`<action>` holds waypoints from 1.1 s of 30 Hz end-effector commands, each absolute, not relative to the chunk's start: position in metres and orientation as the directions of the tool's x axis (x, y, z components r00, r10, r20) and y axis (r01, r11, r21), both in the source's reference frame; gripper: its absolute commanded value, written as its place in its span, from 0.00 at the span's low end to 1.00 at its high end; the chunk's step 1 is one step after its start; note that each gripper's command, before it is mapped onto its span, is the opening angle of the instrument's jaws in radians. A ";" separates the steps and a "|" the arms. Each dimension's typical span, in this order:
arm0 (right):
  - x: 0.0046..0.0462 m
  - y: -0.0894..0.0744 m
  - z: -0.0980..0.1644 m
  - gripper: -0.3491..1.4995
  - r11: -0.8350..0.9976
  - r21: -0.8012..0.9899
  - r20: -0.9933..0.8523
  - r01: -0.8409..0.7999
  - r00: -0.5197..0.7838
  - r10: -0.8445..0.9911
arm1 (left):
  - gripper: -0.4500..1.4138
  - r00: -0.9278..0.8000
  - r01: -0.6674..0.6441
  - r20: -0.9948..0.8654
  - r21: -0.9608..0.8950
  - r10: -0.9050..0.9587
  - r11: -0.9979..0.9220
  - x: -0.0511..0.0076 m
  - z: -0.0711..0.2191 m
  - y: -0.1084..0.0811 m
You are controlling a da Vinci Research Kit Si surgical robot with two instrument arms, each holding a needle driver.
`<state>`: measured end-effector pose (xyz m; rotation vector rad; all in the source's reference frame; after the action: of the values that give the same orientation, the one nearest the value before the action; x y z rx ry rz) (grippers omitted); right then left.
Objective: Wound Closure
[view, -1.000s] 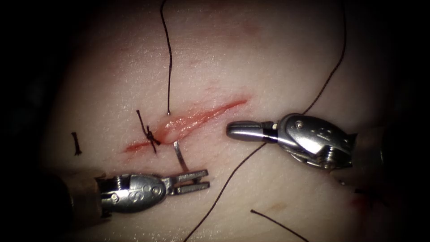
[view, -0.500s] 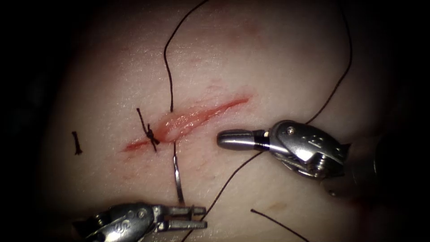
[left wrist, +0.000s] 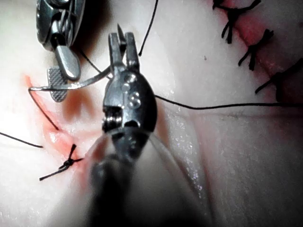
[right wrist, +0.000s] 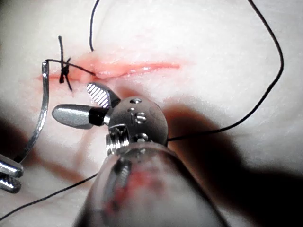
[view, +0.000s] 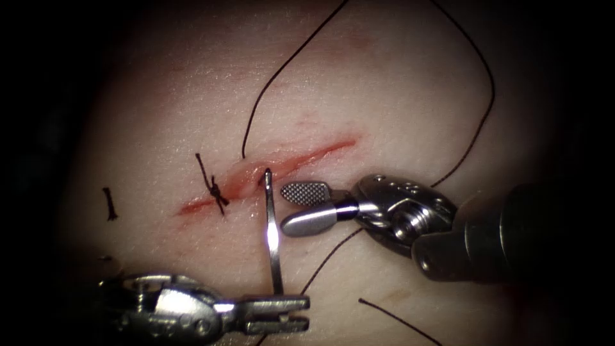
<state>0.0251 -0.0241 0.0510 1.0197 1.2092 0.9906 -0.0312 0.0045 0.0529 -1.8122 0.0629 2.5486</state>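
Gripping the needle (view: 271, 237) near its tip end, the left end effector (view: 282, 314) sits on the near side of the cut (view: 275, 170), its jaws clamped on the steel, while the needle's swaged tail rises to the cut's near lip with thread (view: 474, 134) trailing from it. From a second ago, the needle has been drawn out of the tissue (view: 384, 83) toward that tool. Just right of the needle, the right end effector (view: 301, 205) hovers with jaws spread wide, holding nothing, beside the cut. To do this well, I'd say keep the pull following the needle's curve so the lip isn't torn. One tied knot (view: 216, 191) sits left of the needle on the cut; a loose thread end (view: 110, 205) lies farther left. Surface is pale, moist, lightly stained red along the cut.
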 end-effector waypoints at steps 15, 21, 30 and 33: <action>0.0265 -0.025 0.050 0.87 0.146 0.989 -0.142 -0.015 0.137 0.980 | 0.00 -0.385 -0.022 -0.920 0.091 -0.076 -0.996 -0.0317 0.055 0.004; 0.0278 -0.025 0.050 0.81 0.121 0.993 -0.121 0.013 0.146 0.982 | 0.00 -0.388 -0.024 -0.918 0.093 -0.077 -0.995 -0.0318 0.055 0.004; 0.0287 -0.025 0.050 0.68 0.108 0.994 -0.112 0.032 0.156 0.981 | 0.00 -0.394 -0.023 -0.916 0.098 -0.082 -0.995 -0.0320 0.055 0.004; 0.0289 -0.025 0.051 0.67 0.109 0.994 -0.113 0.031 0.155 0.982 | 0.00 -0.397 -0.023 -0.914 0.104 -0.087 -0.994 -0.0321 0.055 0.004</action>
<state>0.0283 -0.0245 0.0502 1.2127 1.1618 1.0012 -0.0315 0.0045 0.0548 -1.7429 0.1616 2.6561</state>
